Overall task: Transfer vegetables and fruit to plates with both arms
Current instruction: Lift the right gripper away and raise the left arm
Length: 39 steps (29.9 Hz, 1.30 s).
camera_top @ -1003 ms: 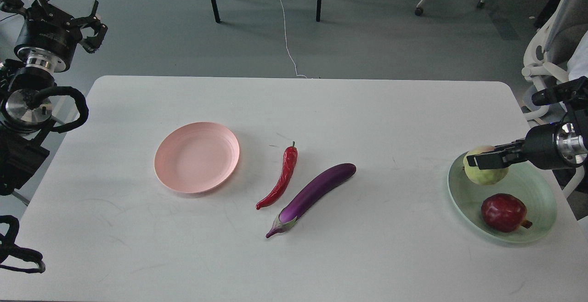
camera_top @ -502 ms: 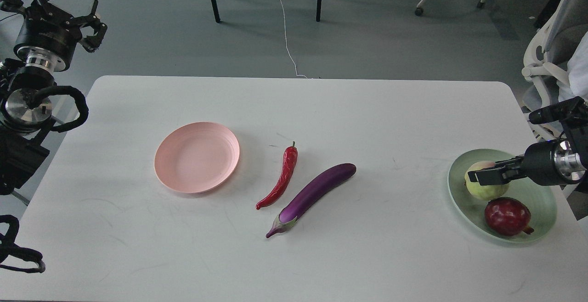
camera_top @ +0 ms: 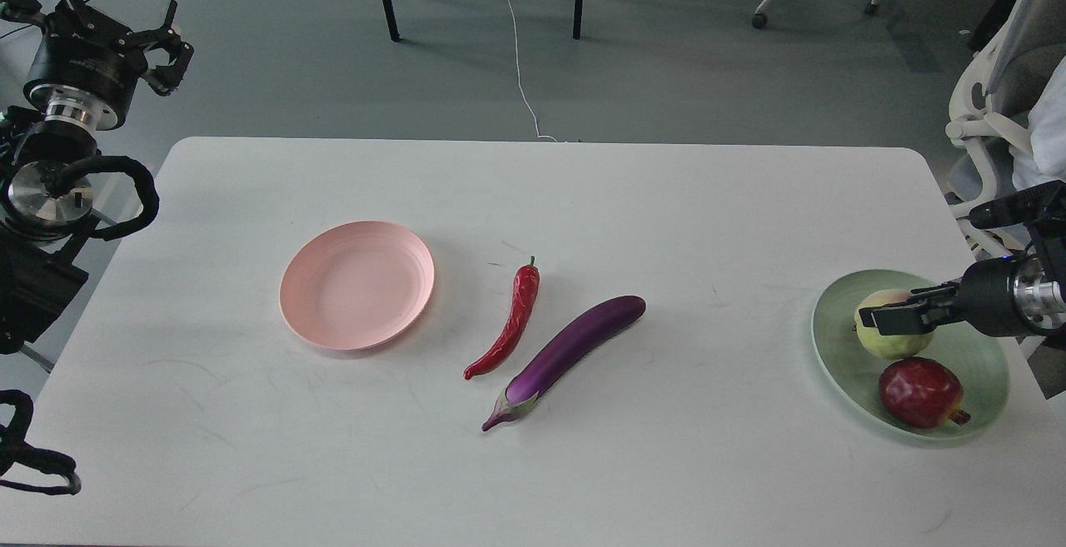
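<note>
Both fruits sit in the pale mint green plastic plate point(camera_top: 833, 347) at far right, the right gripper point(camera_top: 895, 318) clasping the round pale green fruit point(camera_top: 887, 343). Slim red chili pepper point(camera_top: 512, 322) and long purple eggplant point(camera_top: 566, 355) lie mid-table, slanting near-left to far-right, just right of the pale pink plastic plate point(camera_top: 358, 285); the left gripper point(camera_top: 162, 47), spread wide, is farther.

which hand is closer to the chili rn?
Right, though neither is close. The left hand is raised off the table's far left corner, beyond the pink plate from the chili. The right hand is at the pale green fruit on the green plate.
</note>
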Each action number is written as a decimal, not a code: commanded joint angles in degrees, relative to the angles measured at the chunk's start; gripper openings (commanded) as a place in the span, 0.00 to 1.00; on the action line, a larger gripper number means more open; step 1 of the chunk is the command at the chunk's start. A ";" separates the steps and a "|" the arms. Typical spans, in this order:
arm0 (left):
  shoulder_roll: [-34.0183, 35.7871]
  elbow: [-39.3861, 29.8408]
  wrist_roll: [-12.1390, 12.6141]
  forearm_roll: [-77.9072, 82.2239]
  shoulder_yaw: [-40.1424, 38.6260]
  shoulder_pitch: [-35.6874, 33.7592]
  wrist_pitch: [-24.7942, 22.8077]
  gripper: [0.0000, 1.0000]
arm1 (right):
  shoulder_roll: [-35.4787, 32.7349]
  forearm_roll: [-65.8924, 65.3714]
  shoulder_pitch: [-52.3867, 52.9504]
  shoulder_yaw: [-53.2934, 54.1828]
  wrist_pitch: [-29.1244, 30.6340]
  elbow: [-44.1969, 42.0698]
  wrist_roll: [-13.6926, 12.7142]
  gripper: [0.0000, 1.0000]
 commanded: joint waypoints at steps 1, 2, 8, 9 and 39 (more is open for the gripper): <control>0.01 -0.05 0.03 -0.01 0.00 -0.23 0.00 0.98 | 0.00 0.00 0.10 0.15 -0.03 0.09 0.00 0.93; 0.01 -0.05 0.03 -0.01 0.00 -0.40 0.00 0.98 | -0.09 0.00 0.10 0.23 -0.03 0.18 0.00 0.94; 0.45 -0.05 0.21 -0.01 0.09 -0.58 0.00 0.98 | -0.53 0.62 0.80 5.04 -0.21 0.27 0.00 0.95; 0.54 -0.05 0.29 -0.01 0.09 -0.58 0.00 0.98 | -0.62 0.71 0.63 7.59 -0.12 0.18 -0.09 0.95; 14.94 -33.33 11.63 30.20 5.97 -3.04 0.00 0.98 | 17.22 32.77 -23.00 62.44 0.23 -13.70 2.55 0.97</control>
